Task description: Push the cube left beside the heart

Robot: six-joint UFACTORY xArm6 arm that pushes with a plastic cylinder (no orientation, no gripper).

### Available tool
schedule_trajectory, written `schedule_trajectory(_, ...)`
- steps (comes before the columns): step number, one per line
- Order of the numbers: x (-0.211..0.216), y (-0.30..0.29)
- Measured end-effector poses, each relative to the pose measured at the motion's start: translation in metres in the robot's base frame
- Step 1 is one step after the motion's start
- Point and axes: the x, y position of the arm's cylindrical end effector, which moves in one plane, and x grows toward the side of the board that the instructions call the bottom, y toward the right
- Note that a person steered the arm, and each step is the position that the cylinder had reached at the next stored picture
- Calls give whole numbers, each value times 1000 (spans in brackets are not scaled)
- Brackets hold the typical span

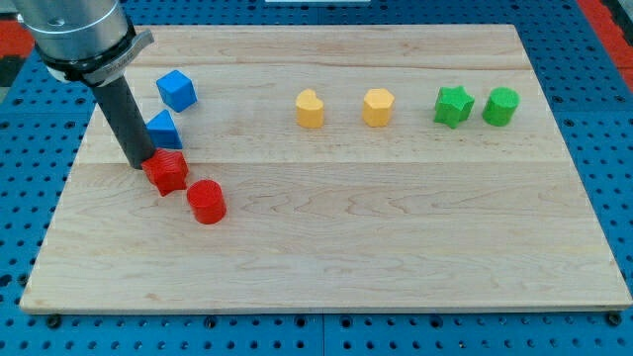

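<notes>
A blue cube (pixel 177 89) lies at the view's upper left of the wooden board. A yellow heart (pixel 311 109) lies near the top middle, well to the cube's right. My tip (pixel 141 163) rests on the board at the left. It touches the left side of a red star (pixel 167 172) and sits just below and left of a second blue block (pixel 163 130), a wedge-like shape. The tip is below the blue cube and apart from it.
A red cylinder (pixel 207 202) lies right below the red star. A yellow hexagon (pixel 378 107) sits right of the heart. A green star (pixel 453 106) and a green cylinder-like block (pixel 500 106) sit at the upper right. The board's left edge (pixel 67 188) is near the tip.
</notes>
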Motion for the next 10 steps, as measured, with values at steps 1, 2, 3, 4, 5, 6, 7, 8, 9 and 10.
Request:
schedule_trajectory(1, -27, -57)
schedule_trajectory(2, -69, -49)
schedule_trajectory(3, -103, -40)
schedule_trajectory(4, -119, -9)
schedule_trajectory(5, -111, 29)
schedule_trajectory(6, -104, 41)
schedule_trajectory(7, -104, 72)
schedule_trajectory(8, -112, 74)
schedule_trajectory(9, -142, 109)
schedule_trajectory(10, -138, 171)
